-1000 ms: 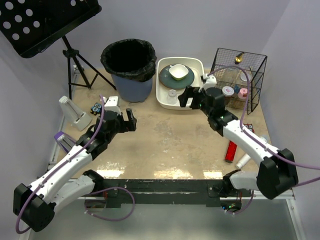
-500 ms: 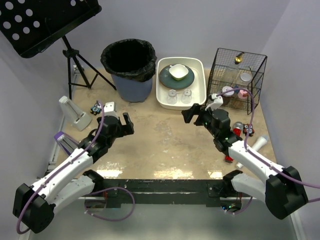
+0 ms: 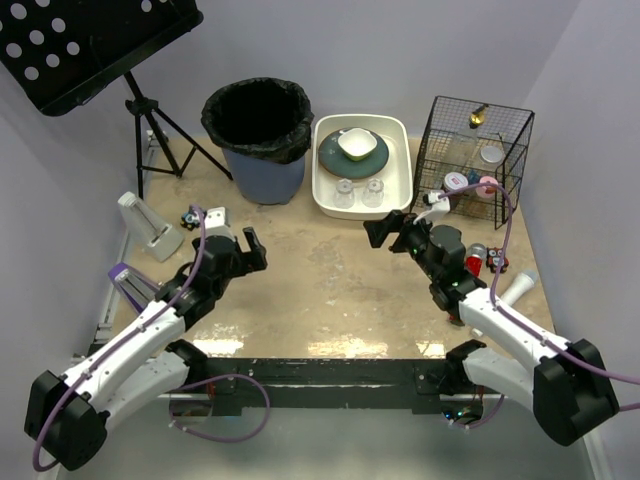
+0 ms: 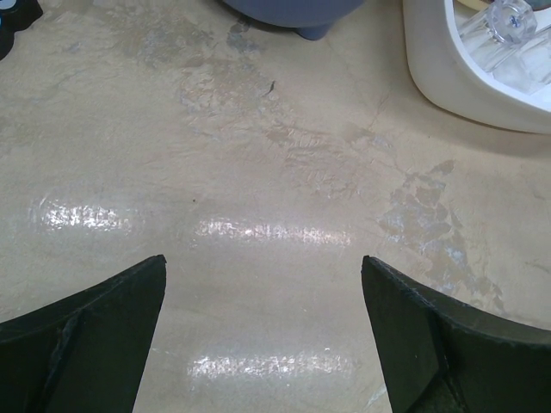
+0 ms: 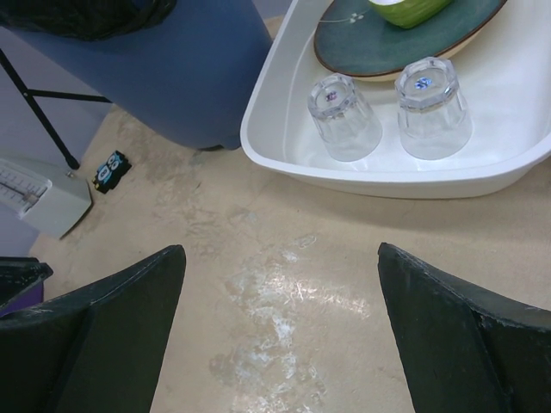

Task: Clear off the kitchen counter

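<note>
Both hands were empty. The left gripper (image 3: 252,248) hovered over the left half of the kitchen counter (image 3: 330,290) with its jaws spread wide. The right gripper (image 3: 383,228) hung just before the white tub (image 3: 316,180), also wide open and holding nothing.

The step in hand seemed to be the choice of the next thing to collect. A few things lay on the worktop: near the right edge a red object (image 3: 472,262) and a white tube (image 3: 515,290), and near the left edge a white device (image 3: 150,228), a small dark item (image 3: 190,215) and something purple (image 3: 125,282). What these were exactly, I could not tell.

To do it well, each arm should probably take what lay on its own side, so that the arms do not cross. The right arm would need to turn away from the tub, because a clear glass (image 5: 344,116) and a second glass (image 5: 433,107) stood upside down there beside a teal plate (image 5: 387,43), and a knock could tip them. The jaws should come down from above, one on each side of the object, and close only when it sits between them. The red object was partly hidden by the right arm, so a slow approach seemed wise.

The counter filled the space between the arms and the far wall. It was beige with a mottled, stone-like pattern, paler patches in the middle and bright reflections towards the front. Its front edge was dark.
</note>
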Controlling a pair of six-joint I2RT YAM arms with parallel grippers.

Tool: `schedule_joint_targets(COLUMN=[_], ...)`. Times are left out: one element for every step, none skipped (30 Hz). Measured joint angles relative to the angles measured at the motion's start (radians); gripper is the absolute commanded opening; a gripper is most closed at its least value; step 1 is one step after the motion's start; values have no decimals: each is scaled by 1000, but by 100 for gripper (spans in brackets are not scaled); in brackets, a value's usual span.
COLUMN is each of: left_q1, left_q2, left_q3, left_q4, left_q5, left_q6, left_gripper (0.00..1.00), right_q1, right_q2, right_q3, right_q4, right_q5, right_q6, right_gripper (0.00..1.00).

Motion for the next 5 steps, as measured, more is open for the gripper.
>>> schedule_joint_targets(left_q1=[0,0,0,0,0], left_q2=[1,1,1,1,1], left_q3=[0,0,0,0,0], left_q4=[2,2,3,5,7], left_q5=[1,2,2,2,2], left_q6=[0,0,0,0,0], left_gripper=[100,100,100,100,100], right_q1=[0,0,0,0,0], right_q2=[0,1,2,2,5], right_q3=[0,0,0,0,0], right_q4=[2,4,7,8,11], right_q5=[0,0,0,0,0], right_q6=[0,0,0,0,0], right_gripper=[99,98,99,99,99])
